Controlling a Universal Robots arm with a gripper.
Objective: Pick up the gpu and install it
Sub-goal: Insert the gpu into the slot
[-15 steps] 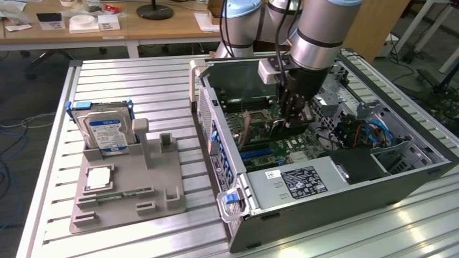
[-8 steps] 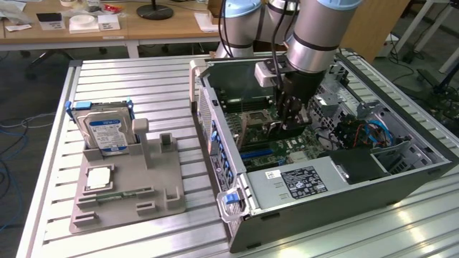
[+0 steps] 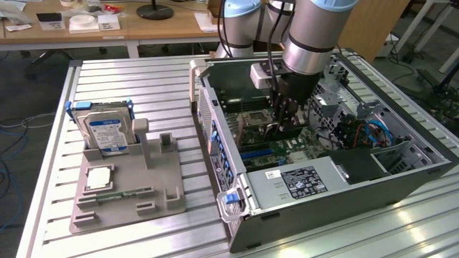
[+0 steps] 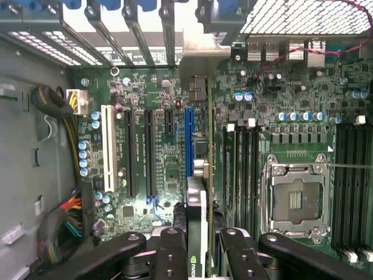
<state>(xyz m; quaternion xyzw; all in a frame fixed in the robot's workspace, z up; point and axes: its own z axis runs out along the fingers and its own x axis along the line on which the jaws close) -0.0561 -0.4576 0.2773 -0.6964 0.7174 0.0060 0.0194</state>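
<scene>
1. The slatted metal counter (image 3: 129,86) spreads out on every side below the pincer's working spot.
2. An open computer case (image 3: 337,212) lies on its side on the counter. The robot arm (image 3: 312,32) reaches down into it, with the pincer (image 4: 202,251) low over the board.
3. The green motherboard (image 4: 169,166) lies directly beneath the pincer, its long slots running away from the fingers (image 4: 172,251).
4. Well away from the pincer, toward the exterior view's left, a grey parts stand (image 3: 129,199) carries an upright hard drive (image 3: 106,131).
5. The graphics card (image 4: 197,221) is clamped edge-on in the closed pincer. It is held over the motherboard and runs forward from the grip toward the case's rear openings.
6. The blue slot (image 4: 188,146) lies ahead of the pincer, just beside the card's line. Whether card and slot touch cannot be told.
7. Judged from this, the pick-up is done and the installing step is in hand. The next move calls for the card's lower edge to be squared to the slot and its end plate matched to a rear opening. It then needs a straight, even press.
</scene>
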